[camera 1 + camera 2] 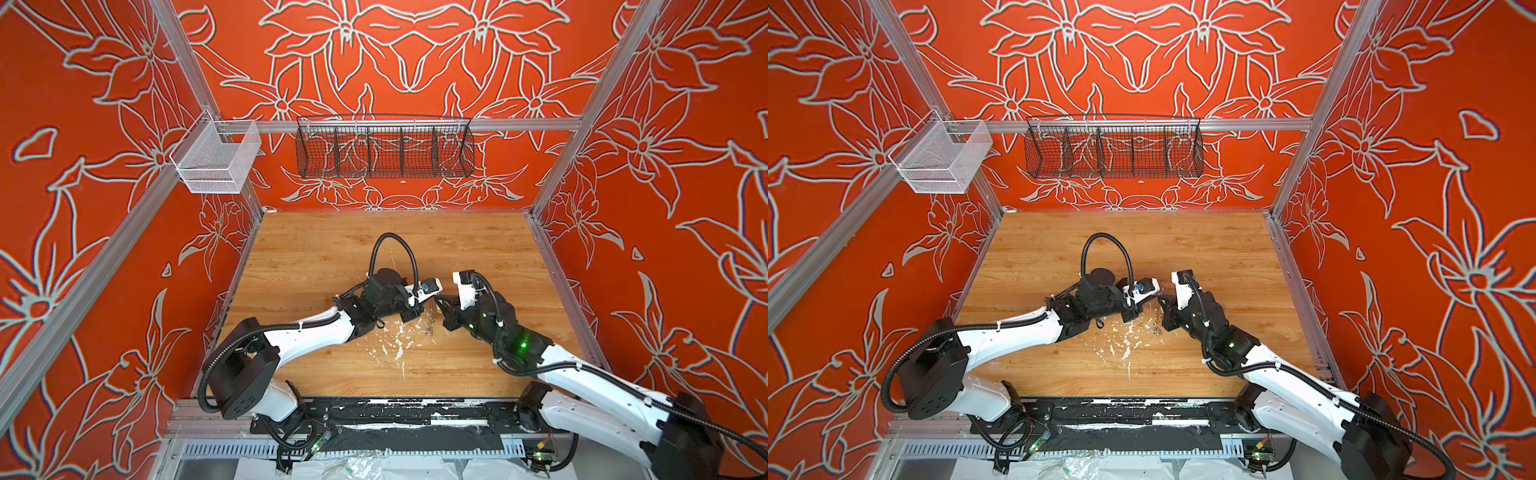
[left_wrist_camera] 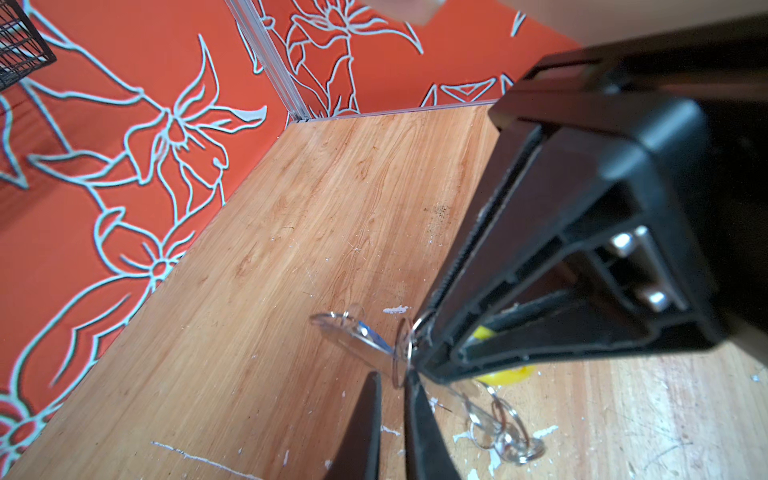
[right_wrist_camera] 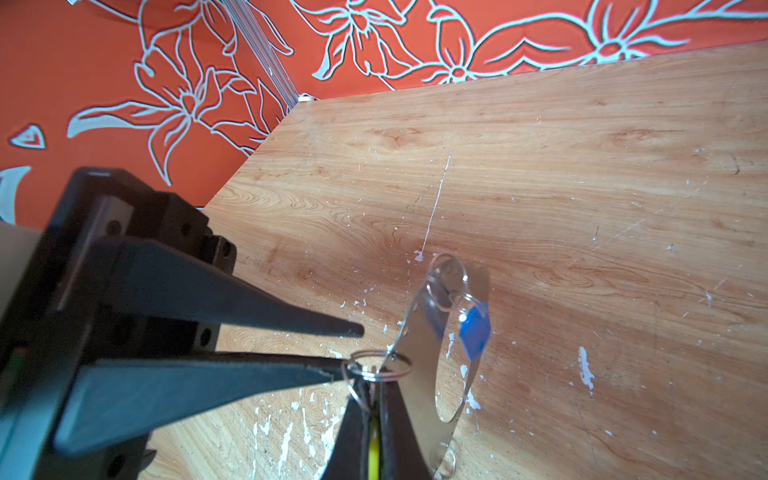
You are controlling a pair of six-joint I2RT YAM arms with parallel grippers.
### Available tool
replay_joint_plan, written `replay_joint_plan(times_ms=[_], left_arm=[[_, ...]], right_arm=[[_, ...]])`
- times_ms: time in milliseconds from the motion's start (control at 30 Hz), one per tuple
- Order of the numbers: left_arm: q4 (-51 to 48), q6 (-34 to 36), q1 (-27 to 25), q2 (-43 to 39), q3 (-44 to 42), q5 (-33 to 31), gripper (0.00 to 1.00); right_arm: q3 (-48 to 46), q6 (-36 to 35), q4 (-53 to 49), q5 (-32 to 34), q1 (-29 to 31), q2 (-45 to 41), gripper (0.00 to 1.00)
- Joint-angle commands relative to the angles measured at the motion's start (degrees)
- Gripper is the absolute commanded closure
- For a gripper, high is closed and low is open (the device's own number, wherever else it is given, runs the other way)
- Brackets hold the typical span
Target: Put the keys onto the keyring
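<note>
Right wrist view: the keyring [image 3: 415, 353], a flat shiny ring, stands tilted on edge above the tabletop [image 3: 582, 187], near the middle of the scene. Whether its low edge rests on the wood I cannot tell. The blue key [image 3: 476, 332] hangs by its tag from a small ring at the keyring's far rim. A split ring [image 3: 378, 377] sits at the keyring's edge, right at the tips of both arms.

The tabletop is pale wood-grain board, scratched and flecked with white paint chips [image 1: 395, 345], thickest toward the near middle. Orange walls [image 1: 104, 124] with pale flower outlines close in the left, right and far sides. A black wire basket [image 1: 384, 151] hangs on the far rail and a white mesh basket [image 1: 216, 160] at the far left corner.

The right fingers [image 3: 353, 440] are pressed together on the yellow key [image 3: 374, 451], whose tag shows between them. The left fingers [image 3: 249, 374] reach in from the left with a narrow gap between them, one tip touching the split ring.
</note>
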Motion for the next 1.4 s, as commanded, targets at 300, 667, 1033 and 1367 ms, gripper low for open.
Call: replay_joint_plan(times_ms=[300, 667, 1033, 1367], left_arm=[[10.5, -4.4, 1.4, -3.8, -5.3, -7.9, 0.60], [16.2, -10.0, 4.3, -8.2, -10.0, -8.9, 0.47], [25.0, -25.4, 12.6, -14.4, -18.1, -18.0, 0.36], [25.3, -30.0, 16.0, -20.5, -21.8, -20.5, 0.31]], right_arm=[[4.4, -0.5, -3.4, 1.9, 0.5, 0.4, 1.00], [8.2, -1.7, -10.7, 6.0, 0.1, 3.1, 1.00], [19.2, -5.7, -23.6, 4.5, 0.1, 11.6, 1.00], [41.5, -16.9, -47.8, -1.3, 0.6, 23.0, 1.00]])
